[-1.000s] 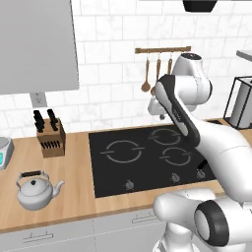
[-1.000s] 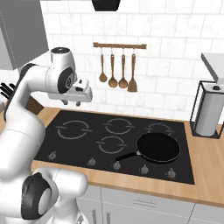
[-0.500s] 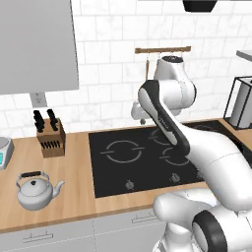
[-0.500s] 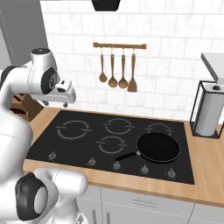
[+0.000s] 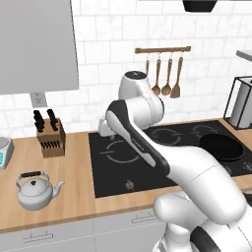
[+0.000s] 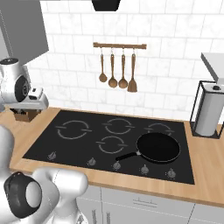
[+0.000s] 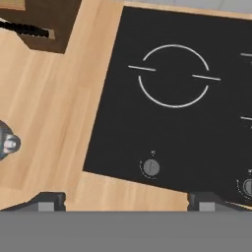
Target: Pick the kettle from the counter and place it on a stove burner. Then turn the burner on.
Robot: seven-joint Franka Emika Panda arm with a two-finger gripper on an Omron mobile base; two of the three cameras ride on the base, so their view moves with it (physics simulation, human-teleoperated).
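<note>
The squat, rounded silver-white metal kettle with the black arched handle (image 5: pixel 34 191) stands upright on the long light-brown wood-grain tabletop (image 5: pixel 74 172), well to the left of the flat black glass hob (image 5: pixel 162 152) and in front of the dark wooden knife block (image 5: pixel 49 140); in the hand view just its spout and side (image 7: pixel 7 142) peek in at the left edge. The end effector (image 7: pixel 125 201) hangs high over the front left corner of the hob with its two dark fingertips (image 7: pixel 47 201) spread wide and nothing between them, so the step in hand looks like the reach for the kettle. To do it well, the hand should travel left across the bare wood until the kettle sits centred between the fingertips, then turn so the open jaws straddle the arched handle across its thin width rather than along its length. Descent ought to be straight down onto the top of the arch, stopping short of the lid knob. The knife block stands near that path, so the approach is safer from the hob side. The largest grey ring of broken arcs (image 7: pixel 173 75) lies free for the later placement, with a small round knob (image 7: pixel 150 168) in front of it.
</note>
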